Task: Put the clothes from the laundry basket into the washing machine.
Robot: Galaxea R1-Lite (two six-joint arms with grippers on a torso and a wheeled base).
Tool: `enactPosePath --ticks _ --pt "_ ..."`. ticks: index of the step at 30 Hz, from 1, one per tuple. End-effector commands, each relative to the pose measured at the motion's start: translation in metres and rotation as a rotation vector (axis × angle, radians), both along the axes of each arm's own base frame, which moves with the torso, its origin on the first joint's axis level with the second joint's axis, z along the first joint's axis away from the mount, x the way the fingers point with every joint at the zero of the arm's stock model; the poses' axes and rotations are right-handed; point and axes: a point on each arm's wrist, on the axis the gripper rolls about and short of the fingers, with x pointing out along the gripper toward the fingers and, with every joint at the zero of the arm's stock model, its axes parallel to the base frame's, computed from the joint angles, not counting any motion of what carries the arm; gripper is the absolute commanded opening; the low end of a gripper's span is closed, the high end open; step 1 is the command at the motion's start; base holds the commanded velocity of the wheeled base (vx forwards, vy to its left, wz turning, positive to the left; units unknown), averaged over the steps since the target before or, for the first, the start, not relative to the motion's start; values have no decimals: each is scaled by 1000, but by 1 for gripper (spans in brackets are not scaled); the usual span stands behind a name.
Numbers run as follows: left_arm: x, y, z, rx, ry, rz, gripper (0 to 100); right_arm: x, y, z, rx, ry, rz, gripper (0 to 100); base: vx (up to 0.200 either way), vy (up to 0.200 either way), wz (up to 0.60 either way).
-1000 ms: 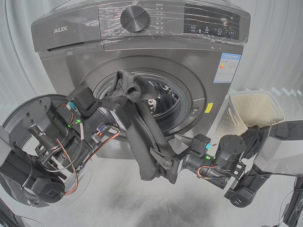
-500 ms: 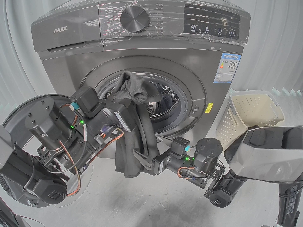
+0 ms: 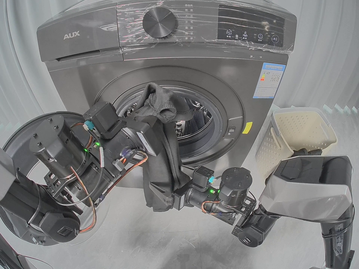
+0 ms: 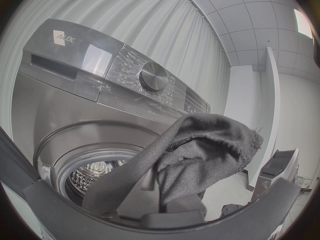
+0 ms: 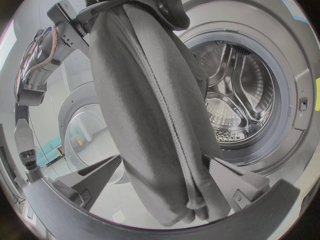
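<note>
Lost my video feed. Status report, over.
Left tool shut on dark garment at the washer opening. Right tool open around its hanging end. Door open, garment and left tool partly blocking the drum.

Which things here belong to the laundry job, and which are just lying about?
Job:
- dark garment, held by the left gripper, hanging inside the open right gripper
- washing machine, its door open
- laundry basket

Just there:
- curtain
- floor
</note>
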Motion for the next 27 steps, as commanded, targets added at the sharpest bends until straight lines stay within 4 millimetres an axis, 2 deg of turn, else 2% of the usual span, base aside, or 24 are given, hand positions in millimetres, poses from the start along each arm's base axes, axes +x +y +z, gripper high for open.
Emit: enactPosePath --ticks 1,4,7,12,13,17,22,24,27 --pt "-1 0 3 -7 -9 -2 0 7 5 -14 -12 7 -9 100 0 0 0" --pt "-1 1 5 -12 -15 0 0 19 4 -25 -33 -14 -35 100 0 0 0" --pt "-4 3 9 -24 -29 -2 0 37 -5 -31 -36 -24 -102 100 0 0 0" --pt "-4 3 8 -21 -25 -2 0 36 -5 -33 -41 -15 -143 100 0 0 0" --pt "-4 4 8 -21 -25 -1 0 35 -5 -33 -41 -15 -147 0 0 0 0" --pt "-3 7 5 -16 -15 11 0 36 -6 -23 -20 -31 -157 0 0 0 0" --pt "-1 13 -6 9 19 37 0 38 -17 1 18 -55 -180 0 0 0 0" --pt "0 21 -20 48 63 55 0 43 -30 17 36 -77 -213 0 0 0 0" --pt "-2 23 -38 94 126 54 0 41 -36 37 68 -110 -229 0 0 0 0"
